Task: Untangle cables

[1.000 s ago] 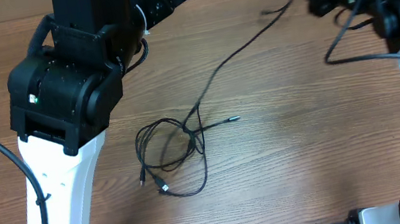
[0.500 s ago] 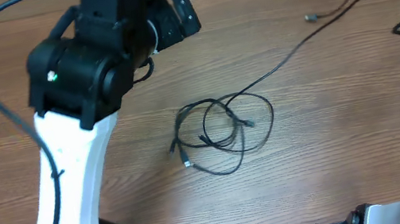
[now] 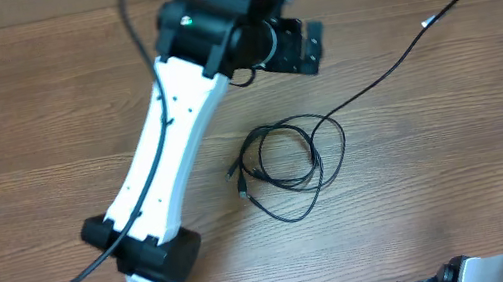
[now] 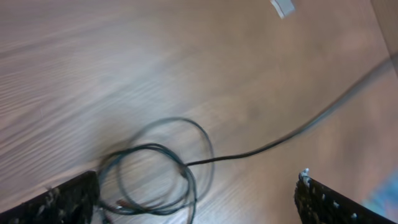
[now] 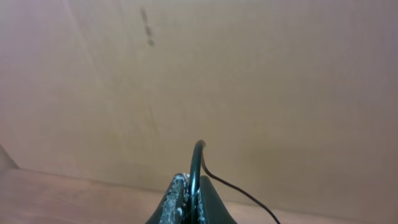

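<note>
Thin black cables lie looped on a wooden table; near the cables the left gripper hovers with fingers spread, seemingly ready to grab, while the right gripper pinches one strand, probably to draw it out.

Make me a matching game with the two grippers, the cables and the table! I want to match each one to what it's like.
Things:
1. left gripper
2. right gripper
3. cables
4. table

What it's like:
A. brown wood
B. open, holding nothing
C. lying in loops on the table
D. shut on one of the cables

Pairs: 1-B, 2-D, 3-C, 4-A
</note>
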Robot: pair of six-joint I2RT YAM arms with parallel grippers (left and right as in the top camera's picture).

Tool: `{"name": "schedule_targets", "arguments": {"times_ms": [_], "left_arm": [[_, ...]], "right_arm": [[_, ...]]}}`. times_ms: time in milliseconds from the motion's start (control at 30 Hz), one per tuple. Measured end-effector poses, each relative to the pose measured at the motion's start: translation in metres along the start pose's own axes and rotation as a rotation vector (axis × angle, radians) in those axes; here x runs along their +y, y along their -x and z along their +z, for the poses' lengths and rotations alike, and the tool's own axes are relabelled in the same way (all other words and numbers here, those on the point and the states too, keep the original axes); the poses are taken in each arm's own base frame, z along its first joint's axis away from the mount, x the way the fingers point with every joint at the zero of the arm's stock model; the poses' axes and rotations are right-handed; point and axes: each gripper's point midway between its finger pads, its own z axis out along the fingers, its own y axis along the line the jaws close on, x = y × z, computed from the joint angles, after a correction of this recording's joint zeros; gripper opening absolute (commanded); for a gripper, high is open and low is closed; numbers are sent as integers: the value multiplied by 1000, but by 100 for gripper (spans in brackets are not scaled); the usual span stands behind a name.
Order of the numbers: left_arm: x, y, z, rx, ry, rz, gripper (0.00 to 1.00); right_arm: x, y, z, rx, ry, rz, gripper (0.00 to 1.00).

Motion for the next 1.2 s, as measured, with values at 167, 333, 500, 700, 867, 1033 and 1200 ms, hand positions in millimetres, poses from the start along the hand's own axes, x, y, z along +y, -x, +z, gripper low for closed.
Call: {"name": "schedule_targets", "arguments": {"times_ms": [167, 333, 500, 700, 867, 1033, 1200], "left_arm": [[-29, -17, 34, 110, -184, 151, 100], [-48, -30, 51, 164, -311, 280, 100], [-56, -44, 61, 209, -362, 365, 99], [-82, -53, 70, 201, -397, 486, 45], [-105, -71, 97, 241, -408, 539, 5], [-103, -80, 126, 286, -383, 516, 4], [-78, -67, 134, 277, -285, 426, 4]], "right_arm": [[15, 16, -6, -31, 48, 18, 4], [31, 20, -9, -34, 137, 61, 4], [38, 20, -10, -28, 178, 87, 4], [48, 25, -11, -40, 228, 93, 4], [55, 26, -13, -35, 271, 107, 4], [59, 25, -14, -26, 295, 118, 4], [53, 13, -13, 14, 258, 143, 4]]}}
